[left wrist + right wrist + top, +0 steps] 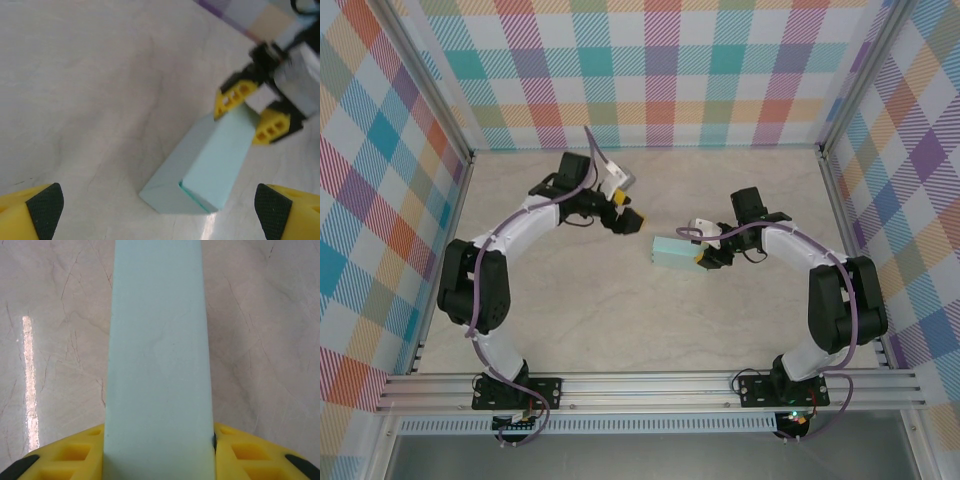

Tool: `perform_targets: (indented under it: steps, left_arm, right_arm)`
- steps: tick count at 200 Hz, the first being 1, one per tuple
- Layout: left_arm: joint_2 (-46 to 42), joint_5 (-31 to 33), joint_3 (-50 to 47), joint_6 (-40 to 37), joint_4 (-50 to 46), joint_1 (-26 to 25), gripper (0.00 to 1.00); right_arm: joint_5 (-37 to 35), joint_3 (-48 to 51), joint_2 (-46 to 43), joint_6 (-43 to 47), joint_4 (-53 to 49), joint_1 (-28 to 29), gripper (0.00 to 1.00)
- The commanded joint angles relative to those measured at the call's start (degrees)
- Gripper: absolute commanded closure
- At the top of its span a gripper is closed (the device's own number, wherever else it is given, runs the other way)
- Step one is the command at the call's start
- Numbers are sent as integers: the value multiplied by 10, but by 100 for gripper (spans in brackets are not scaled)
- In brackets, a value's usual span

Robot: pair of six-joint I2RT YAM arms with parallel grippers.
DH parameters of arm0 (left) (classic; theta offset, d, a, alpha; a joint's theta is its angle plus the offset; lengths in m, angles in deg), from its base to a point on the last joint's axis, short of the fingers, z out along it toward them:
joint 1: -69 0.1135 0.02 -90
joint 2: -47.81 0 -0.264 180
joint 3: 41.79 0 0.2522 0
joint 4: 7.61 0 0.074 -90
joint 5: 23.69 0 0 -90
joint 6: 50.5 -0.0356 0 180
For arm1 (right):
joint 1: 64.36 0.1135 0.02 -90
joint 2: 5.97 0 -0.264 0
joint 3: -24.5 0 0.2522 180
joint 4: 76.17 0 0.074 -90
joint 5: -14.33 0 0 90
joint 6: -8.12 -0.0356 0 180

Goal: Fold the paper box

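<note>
The paper box (673, 252) is a pale mint closed rectangular box held up off the table. In the left wrist view the paper box (207, 165) points its closed end toward the camera, its lid edge showing a thin teal line. My right gripper (701, 258) is shut on its right end; the paper box (159, 365) runs straight away from the yellow fingers (70, 455) pressed on both its sides. My left gripper (629, 220) stands open up and to the left of the box, apart from it, nothing between its fingers (30, 212).
The beige marble-patterned tabletop (620, 320) is bounded by checkered walls, with an aluminium rail (650, 388) along the near edge. Open room lies in front of and behind the box.
</note>
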Motion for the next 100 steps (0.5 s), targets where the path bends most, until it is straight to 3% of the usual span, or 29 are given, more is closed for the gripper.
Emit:
perform_targets:
  steps: [1,15,44,100]
  left_arm:
    - [14,20,-32,322,84,3,0]
    - [0,37,-58,365,114,-12,0]
    - [32,4,-70,406,121,-46,0]
    - [54,34,-93,353,47,-73,0]
  right_arm:
    - [-3,5,24,3,-2,-4,68]
    - [-3,4,25,1,-4,-4,69]
    - [-5,4,28,0,-5,-4,70]
    - [-13,9,25,-10,-3,-5,71]
